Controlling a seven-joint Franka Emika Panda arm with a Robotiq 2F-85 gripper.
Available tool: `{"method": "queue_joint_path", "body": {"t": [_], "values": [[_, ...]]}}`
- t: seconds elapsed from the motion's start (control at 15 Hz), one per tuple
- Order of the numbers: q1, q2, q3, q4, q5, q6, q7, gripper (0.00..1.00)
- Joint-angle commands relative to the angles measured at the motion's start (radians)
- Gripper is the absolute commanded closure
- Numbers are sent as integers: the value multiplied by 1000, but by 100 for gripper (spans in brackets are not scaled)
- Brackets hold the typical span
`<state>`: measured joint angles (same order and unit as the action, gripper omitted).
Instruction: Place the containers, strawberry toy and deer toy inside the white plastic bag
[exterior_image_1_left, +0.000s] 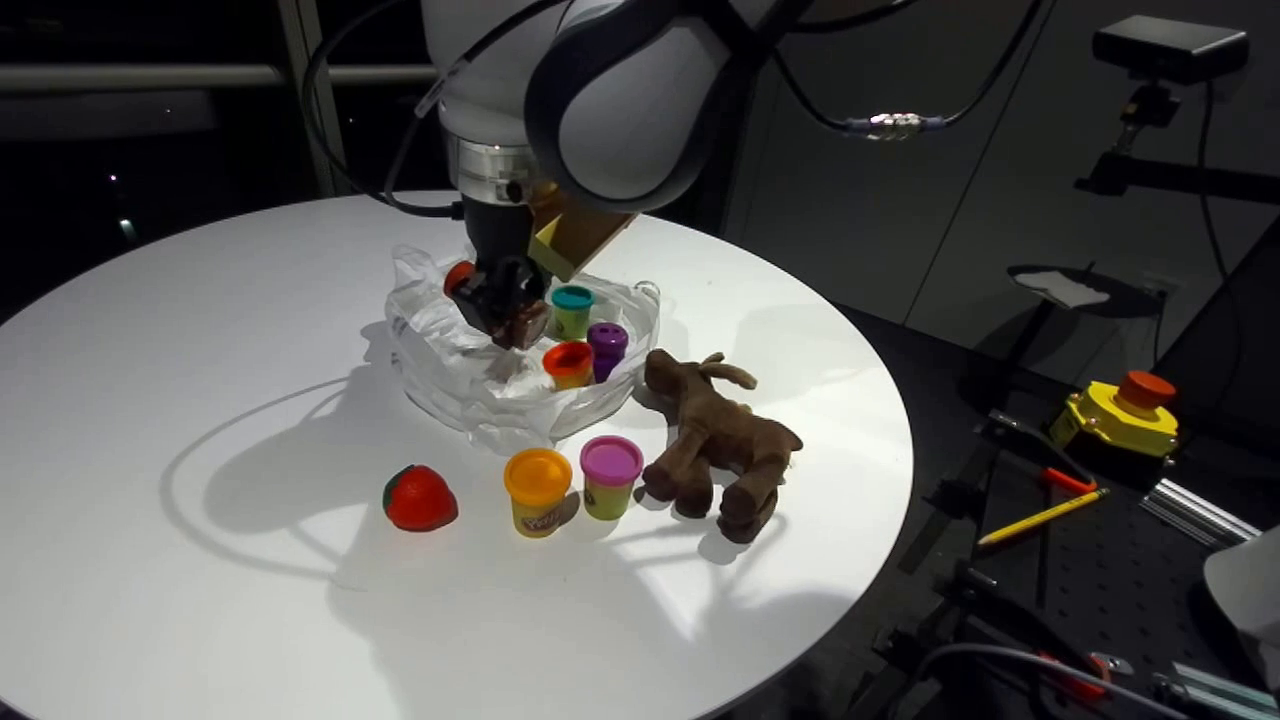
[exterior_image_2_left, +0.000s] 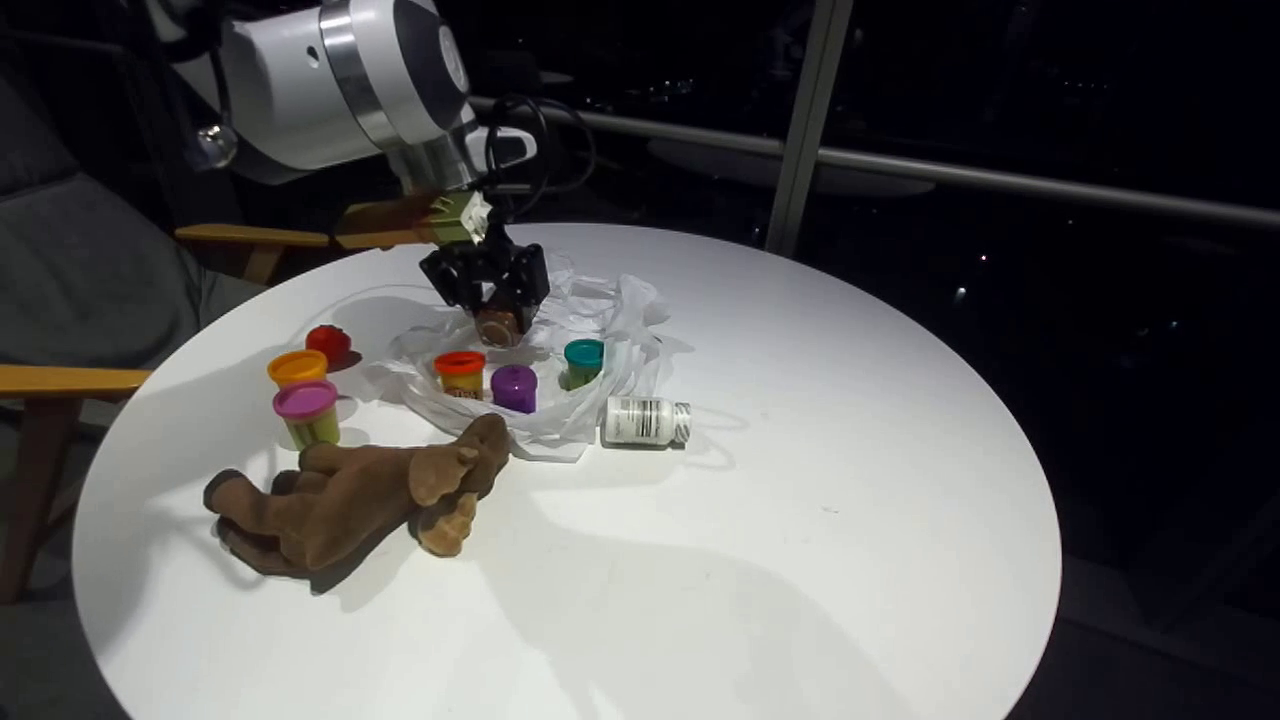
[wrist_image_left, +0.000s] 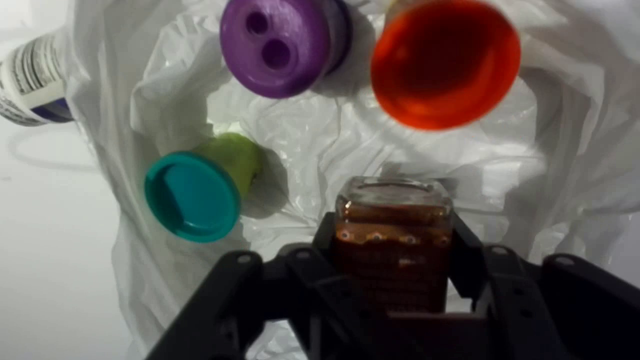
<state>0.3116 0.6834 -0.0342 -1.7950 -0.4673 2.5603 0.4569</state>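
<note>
Crinkled plastic bag (exterior_image_1_left: 470, 400), plush deer (exterior_image_2_left: 350, 505), glossy tubs (wrist_image_left: 445, 65)

My black end effector (wrist_image_left: 395, 250) contrasts with a wrinkled white plastic bag (exterior_image_1_left: 440, 370) and a squarish glass jar (wrist_image_left: 392, 217), reddish-brown inside. Round tubs add color: a teal-lidded green tub (wrist_image_left: 200, 195), a red-orange-lidded tub (wrist_image_left: 442, 70), a purple tub (wrist_image_left: 297, 47), an orange tub (exterior_image_1_left: 538, 488) and a pink-lidded, yellow-green tub (exterior_image_1_left: 611, 475). A strawberry-shaped toy (exterior_image_1_left: 423, 498) is red with green leaves; a plush deer toy (exterior_image_2_left: 345, 500), brown with darker feet; a plastic bottle (exterior_image_2_left: 640, 422), white with black stripes.
</note>
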Motion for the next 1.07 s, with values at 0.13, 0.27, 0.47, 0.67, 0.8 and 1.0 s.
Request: {"method": "queue_joint_path", "body": {"t": [0.13,0.27,0.47,0.67,0.8,1.0], "values": [[34,94,-47,148,54,-23,-30,74],[33,102,-51,157,64,-36,-40,74],[25,96,-47,149,83,-66,-66,74],[32,78,-54,128,75,-82,-81,23],[49,41,-61,105,59,-74,-70,10],[88,-69,-71,36,49,-76,-22,0]]}}
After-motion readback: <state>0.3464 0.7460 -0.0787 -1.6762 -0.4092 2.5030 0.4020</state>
